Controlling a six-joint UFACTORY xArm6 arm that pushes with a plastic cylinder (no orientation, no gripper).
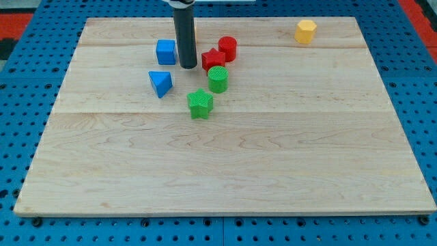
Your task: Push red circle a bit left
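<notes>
Rod's got no hand to open, and my tip (188,66) sits left of red circle (227,48), holding nothing, so it's on the wrong side for a leftward shove.

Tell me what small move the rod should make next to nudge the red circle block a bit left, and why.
Probably bring my tip around to the view's right of the red circle block. My tip now stands on the circle's left, between the blue cube block and the red star block, so pushing from here would send things right. The star sits close by the circle's lower left, so it may get shoved along.
</notes>
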